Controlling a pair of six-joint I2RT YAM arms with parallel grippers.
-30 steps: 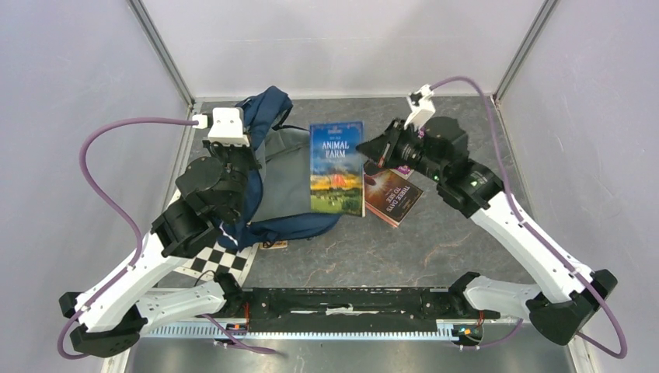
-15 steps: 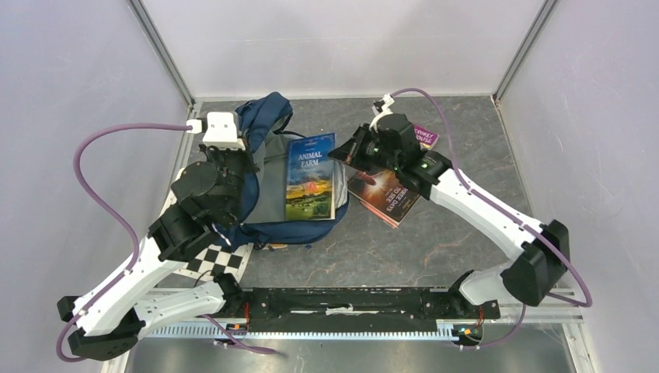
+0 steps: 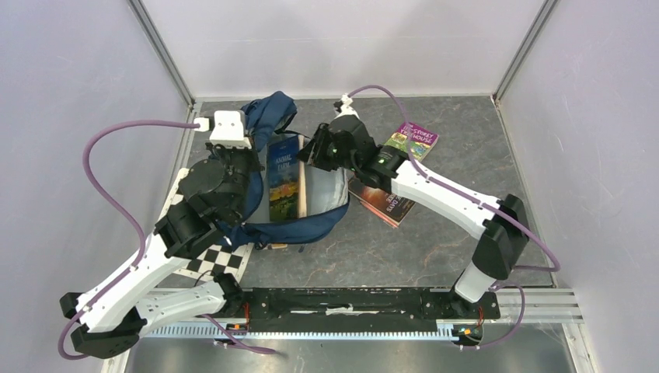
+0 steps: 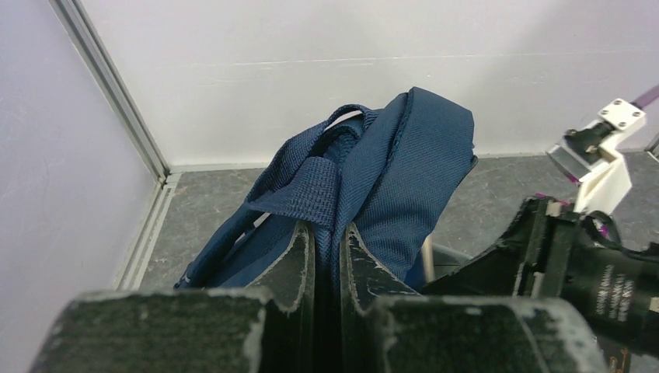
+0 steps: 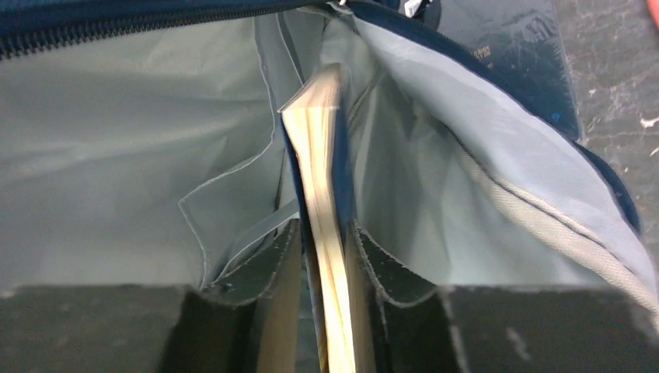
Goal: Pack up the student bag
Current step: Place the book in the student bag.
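While the left gripper pinches a fold of the student bag at the far left, the right gripper stands narrow about the book inside it; whether it grips firmly I cannot tell; let go upright, the book may topple or snag the grey lining.

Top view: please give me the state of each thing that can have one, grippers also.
student bag: unzipped, mouth open, grey lining showing.
Animal Farm book: closed, standing on edge inside the bag's mouth.
left gripper: shut on the bag's navy fabric.
right gripper: one finger on each side of the book; grip uncertain.
dark red book: closed, flat on the table.
purple book: closed, flat on the table.
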